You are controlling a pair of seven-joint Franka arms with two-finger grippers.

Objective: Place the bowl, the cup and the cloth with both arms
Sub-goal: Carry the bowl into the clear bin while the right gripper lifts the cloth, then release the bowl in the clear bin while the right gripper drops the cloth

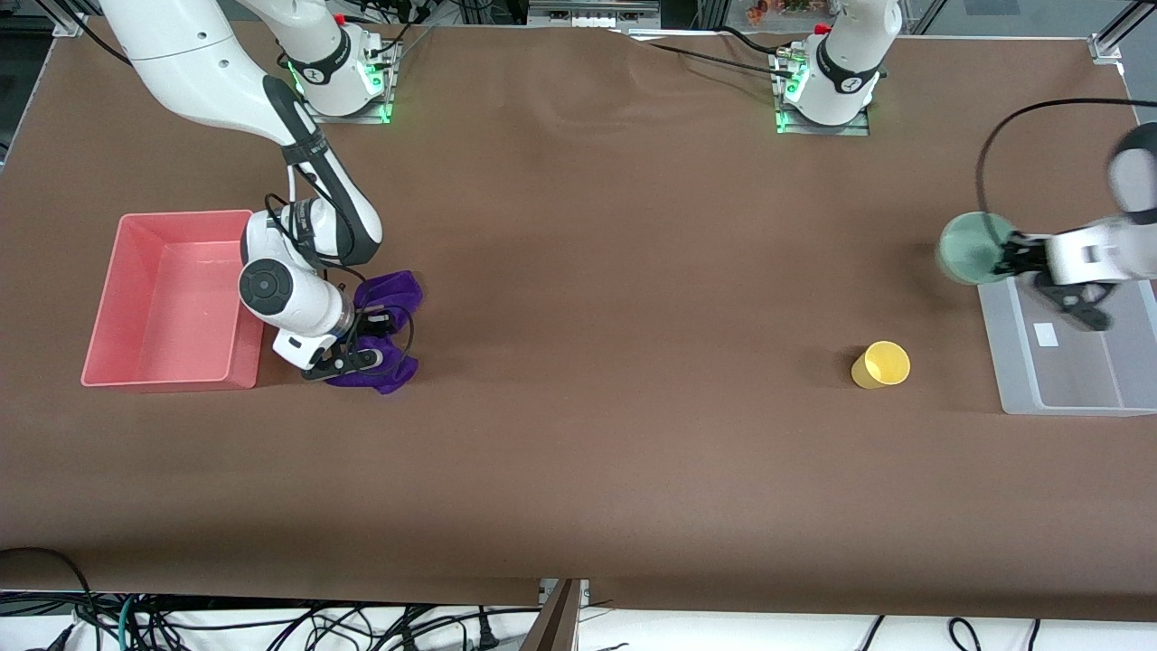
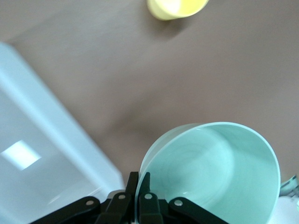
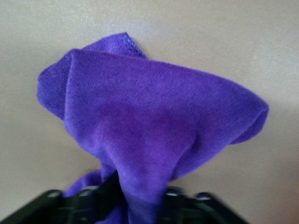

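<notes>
My left gripper (image 1: 1005, 257) is shut on the rim of the pale mint-green bowl (image 1: 972, 248), holding it in the air beside the clear tray (image 1: 1067, 389). In the left wrist view the fingers (image 2: 139, 186) pinch the bowl's wall (image 2: 215, 172). The yellow cup (image 1: 879, 364) stands on the table near the tray; it also shows in the left wrist view (image 2: 177, 7). My right gripper (image 1: 372, 336) is closing on the purple cloth (image 1: 390, 294) beside the pink bin (image 1: 126, 307). In the right wrist view the cloth (image 3: 154, 126) lies bunched between the jaws.
The pink bin stands at the right arm's end of the table. The clear tray lies at the left arm's end and also shows in the left wrist view (image 2: 42, 154). Cables hang below the table's front edge.
</notes>
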